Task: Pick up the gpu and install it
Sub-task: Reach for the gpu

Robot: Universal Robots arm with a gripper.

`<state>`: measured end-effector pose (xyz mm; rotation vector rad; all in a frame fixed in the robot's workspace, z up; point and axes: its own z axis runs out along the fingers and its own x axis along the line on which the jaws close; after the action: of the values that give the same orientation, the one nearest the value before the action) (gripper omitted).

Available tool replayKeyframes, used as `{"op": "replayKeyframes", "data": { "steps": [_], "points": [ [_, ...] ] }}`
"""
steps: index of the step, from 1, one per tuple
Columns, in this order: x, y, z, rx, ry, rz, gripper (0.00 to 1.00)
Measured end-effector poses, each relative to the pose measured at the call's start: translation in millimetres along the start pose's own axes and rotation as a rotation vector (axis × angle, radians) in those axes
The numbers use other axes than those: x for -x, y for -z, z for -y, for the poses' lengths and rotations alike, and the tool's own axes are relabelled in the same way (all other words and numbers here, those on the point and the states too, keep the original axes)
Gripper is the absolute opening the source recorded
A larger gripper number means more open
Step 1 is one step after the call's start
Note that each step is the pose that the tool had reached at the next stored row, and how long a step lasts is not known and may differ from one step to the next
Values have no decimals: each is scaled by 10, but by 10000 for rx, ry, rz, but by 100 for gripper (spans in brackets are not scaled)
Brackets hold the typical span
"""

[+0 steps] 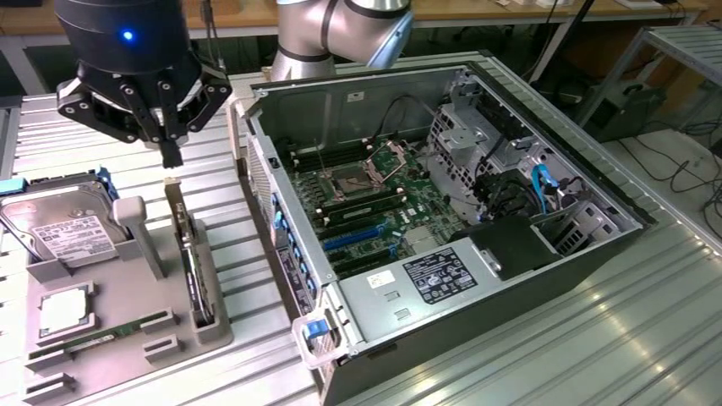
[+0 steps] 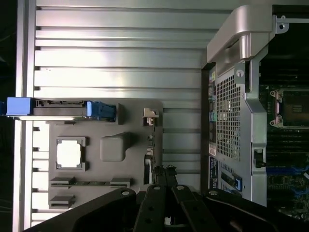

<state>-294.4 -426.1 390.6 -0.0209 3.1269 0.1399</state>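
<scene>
Hanging with its black fingers pressed together and gripping nothing, the claw sits just above the gpu, a thin dark rectangular expansion card with a silver metal end bracket. A small gap shows between the fingertips and the card's upper end. The card stands on its long edge in a slot of a grey moulded holder, along the side nearest the open black and silver computer case, which lies to the exterior view's right. In the wrist view the claw appears just beside the narrow top edge of the gpu. On the same holder, farther to the exterior view's left, rest a boxy silver hard drive with a white label, a square silver processor chip and a slim green memory stick. Everything stands on a ribbed metal tabletop.
</scene>
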Motion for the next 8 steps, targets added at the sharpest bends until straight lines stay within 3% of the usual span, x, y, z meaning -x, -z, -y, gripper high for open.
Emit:
{"op": "replayKeyframes", "data": {
  "steps": [4, 8],
  "points": [
    [-122, 0, 8, -2, 18, -5, 11],
    [-158, 0, 55, -62, 29, -13, 11]
  ]
}}
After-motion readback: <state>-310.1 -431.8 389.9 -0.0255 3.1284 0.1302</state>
